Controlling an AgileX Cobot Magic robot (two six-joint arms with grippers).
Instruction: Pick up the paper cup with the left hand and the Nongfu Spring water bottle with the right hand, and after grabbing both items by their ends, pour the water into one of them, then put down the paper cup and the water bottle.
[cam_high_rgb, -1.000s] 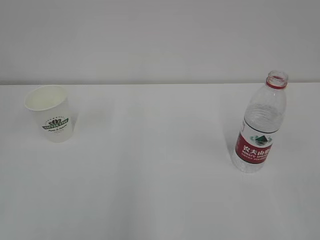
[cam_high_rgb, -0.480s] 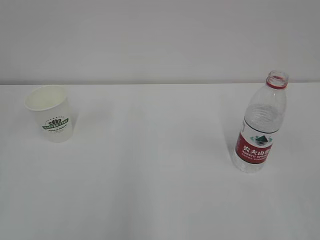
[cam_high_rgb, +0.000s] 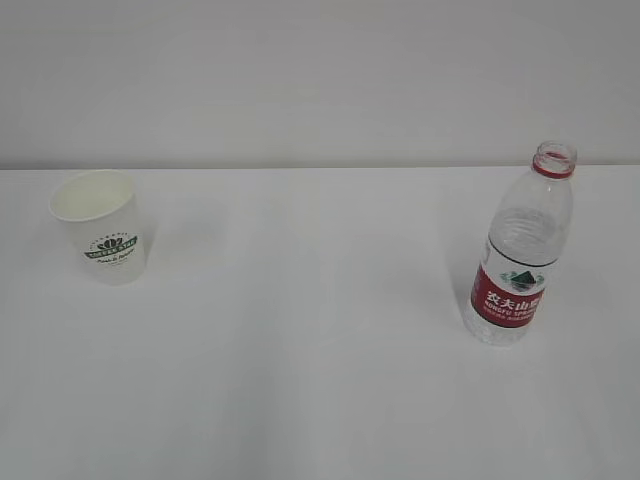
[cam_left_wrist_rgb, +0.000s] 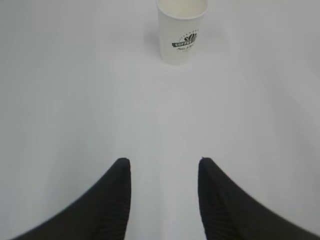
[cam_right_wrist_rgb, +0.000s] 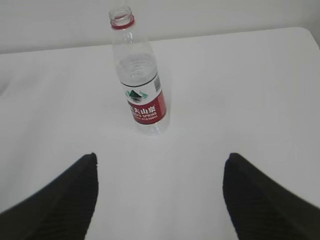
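Closest to the wrist cameras are the two grippers. The left hand shows its two black ribbed fingers low in the left wrist view, spread partway with bare white table between them and nothing held. The right hand has its fingers spread wider still, one at each lower corner of the right wrist view, also with only table surface between them.

Taking the water bottle as the landmark: it stands upright and capless on the table, well ahead of the right hand and a little to the left of the gap between its jaws. Its red label faces the exterior camera, and a red ring sits around the open neck. The bottle's clear body makes the level of the water inside hard to judge.

The paper cup stands upright far to the left of the bottle, across a wide stretch of table, its green logo facing the camera. It is well ahead of the left hand.

Behind the bottle and cup, the table's far edge meets a plain pale wall.
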